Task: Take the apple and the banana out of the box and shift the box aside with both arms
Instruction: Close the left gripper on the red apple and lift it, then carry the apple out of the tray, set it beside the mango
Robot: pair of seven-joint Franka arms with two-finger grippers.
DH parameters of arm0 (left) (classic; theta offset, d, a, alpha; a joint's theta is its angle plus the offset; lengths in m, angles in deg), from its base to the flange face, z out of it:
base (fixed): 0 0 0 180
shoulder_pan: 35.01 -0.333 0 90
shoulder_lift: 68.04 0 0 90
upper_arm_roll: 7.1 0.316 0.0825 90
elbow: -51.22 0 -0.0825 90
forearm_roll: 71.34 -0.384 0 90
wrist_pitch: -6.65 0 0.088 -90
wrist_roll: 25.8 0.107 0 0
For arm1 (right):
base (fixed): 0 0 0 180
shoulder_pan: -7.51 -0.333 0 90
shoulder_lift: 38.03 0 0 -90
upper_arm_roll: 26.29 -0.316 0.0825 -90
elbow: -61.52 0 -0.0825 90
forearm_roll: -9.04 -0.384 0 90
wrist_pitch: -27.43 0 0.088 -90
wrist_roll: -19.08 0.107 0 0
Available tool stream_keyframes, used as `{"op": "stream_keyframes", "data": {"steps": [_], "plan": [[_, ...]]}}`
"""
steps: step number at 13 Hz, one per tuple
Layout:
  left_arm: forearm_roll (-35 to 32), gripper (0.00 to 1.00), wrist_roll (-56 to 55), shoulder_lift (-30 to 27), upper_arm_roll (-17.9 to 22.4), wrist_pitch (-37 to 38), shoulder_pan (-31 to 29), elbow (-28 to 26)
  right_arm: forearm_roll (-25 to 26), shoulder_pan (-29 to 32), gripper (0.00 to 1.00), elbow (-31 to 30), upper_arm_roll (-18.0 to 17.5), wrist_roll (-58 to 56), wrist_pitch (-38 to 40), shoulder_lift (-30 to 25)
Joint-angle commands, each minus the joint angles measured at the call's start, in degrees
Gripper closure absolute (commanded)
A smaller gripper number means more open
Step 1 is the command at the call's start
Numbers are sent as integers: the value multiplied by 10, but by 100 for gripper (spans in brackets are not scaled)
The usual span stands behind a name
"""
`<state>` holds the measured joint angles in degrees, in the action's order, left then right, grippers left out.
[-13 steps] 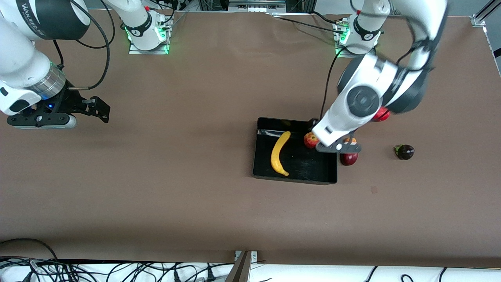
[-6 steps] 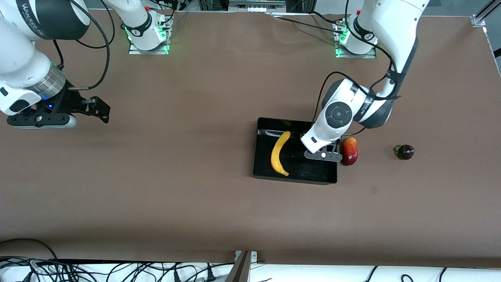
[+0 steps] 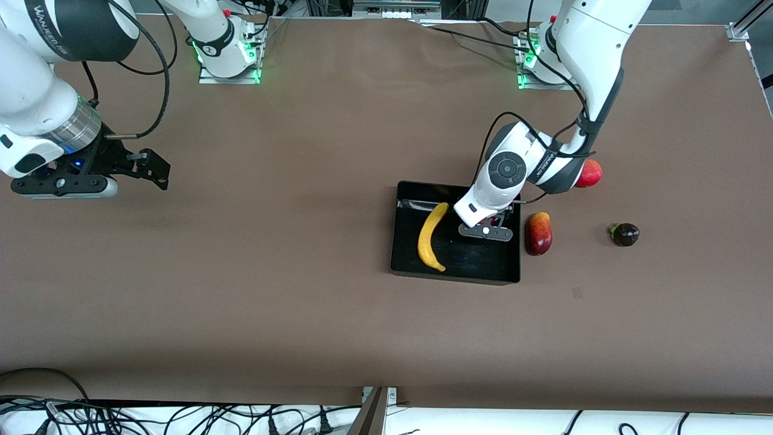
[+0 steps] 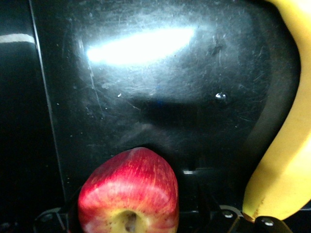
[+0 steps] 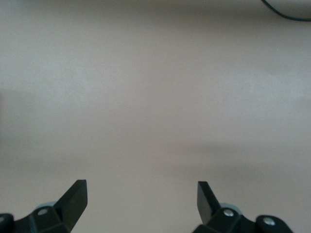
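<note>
Left gripper [image 3: 486, 231] down in box [image 3: 398, 241], frame centre-right, fingers wide around apple [image 4: 129, 194] – banana [image 3: 431, 237] just beside, could get nudged. Right gripper [image 5: 141, 199] waits upper-left, spread wide, empty.

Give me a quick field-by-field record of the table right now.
box: black tray, mid-table toward the left arm's end
banana: lying in box
apple: in box, between the left hand's fingers
left hand: down in box, around apple, grip not yet clear
right hand: open, waiting over bare table
outside box: mango beside it, pomegranate, dark fruit
</note>
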<state>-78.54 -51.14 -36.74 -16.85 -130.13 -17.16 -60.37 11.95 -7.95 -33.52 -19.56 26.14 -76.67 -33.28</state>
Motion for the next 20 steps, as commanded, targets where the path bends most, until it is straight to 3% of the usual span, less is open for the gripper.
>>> {"op": "stream_keyframes", "data": {"steps": [1,2,4,8,11,13,15,17,18,20], "plan": [[-15,77,-7,-11,3,-4,3,-6,1,14,0,7,-7,7,2,2],[-15,85,-8,-16,3,-2,0,-1,1,14,0,7,-7,8,1,4],[-15,85,-5,-40,3,39,-4,27,1,14,0,7,-7,8,2,4],[-15,83,36,-95,8,270,-25,124,1,14,0,8,-7,7,1,5],[-15,80,156,-132,4,341,-89,98,2,10,0,9,-8,7,0,4],[-16,81,217,-176,3,291,-131,7,1,12,0,8,-8,7,0,5],[-16,81,234,-220,4,178,-138,-126,1,11,0,8,-8,7,-1,4],[-25,82,239,-220,4,68,-158,-211,1,11,0,8,-8,7,0,4],[-32,81,240,-214,4,-1,-169,-241,1,12,0,8,-8,7,0,5],[-57,81,242,-186,4,-56,-185,-262,1,12,0,8,-8,7,0,4]]}}
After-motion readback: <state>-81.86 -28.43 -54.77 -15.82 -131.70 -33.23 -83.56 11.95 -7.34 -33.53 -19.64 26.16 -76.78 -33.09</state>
